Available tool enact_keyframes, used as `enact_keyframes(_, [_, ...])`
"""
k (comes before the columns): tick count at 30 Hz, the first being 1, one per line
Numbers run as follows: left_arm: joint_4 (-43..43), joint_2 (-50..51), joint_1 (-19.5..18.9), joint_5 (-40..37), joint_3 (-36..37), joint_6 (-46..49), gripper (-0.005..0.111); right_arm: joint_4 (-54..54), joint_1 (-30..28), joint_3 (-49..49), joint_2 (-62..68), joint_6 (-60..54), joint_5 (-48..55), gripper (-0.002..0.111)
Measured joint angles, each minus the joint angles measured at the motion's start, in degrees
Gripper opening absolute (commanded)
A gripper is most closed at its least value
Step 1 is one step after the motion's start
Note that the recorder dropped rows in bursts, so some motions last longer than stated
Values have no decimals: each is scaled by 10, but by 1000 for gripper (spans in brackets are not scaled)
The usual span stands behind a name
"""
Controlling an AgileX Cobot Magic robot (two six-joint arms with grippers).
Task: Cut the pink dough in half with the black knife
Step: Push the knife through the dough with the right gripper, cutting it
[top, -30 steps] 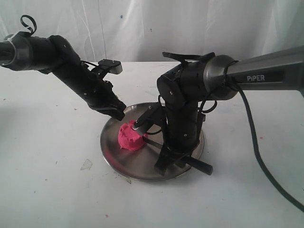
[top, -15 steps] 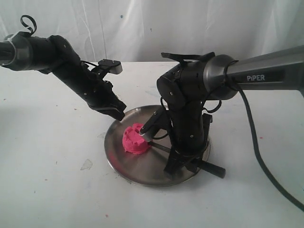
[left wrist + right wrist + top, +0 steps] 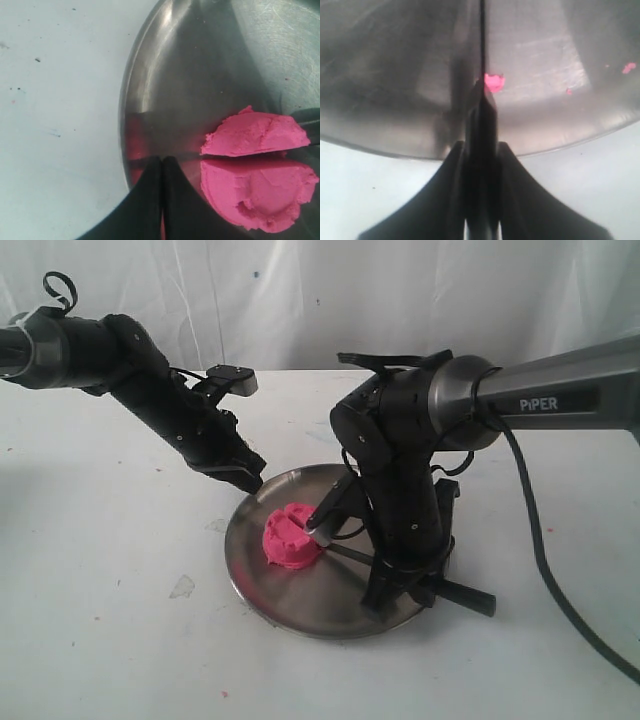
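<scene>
Both jaws of the right gripper (image 3: 481,165) clamp the black knife (image 3: 420,578) over the plate (image 3: 300,612).

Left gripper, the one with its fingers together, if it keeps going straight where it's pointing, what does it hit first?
Most likely the steel plate: the left gripper, shut and empty, points down at its bare rim area. The pink dough lies off to one side of that line, though depth is hard to judge.

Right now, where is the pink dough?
The pink dough sits on the left part of the steel plate in the exterior view, between the left gripper and the black knife held by the right gripper.
</scene>
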State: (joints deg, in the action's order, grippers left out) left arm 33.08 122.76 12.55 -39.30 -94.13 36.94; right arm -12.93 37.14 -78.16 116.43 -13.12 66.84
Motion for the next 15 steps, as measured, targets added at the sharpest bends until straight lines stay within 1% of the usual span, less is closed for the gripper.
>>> enact_keyframes(15, [0, 0, 0, 0, 0, 0, 0, -14, 0, 0, 0, 0, 25, 0])
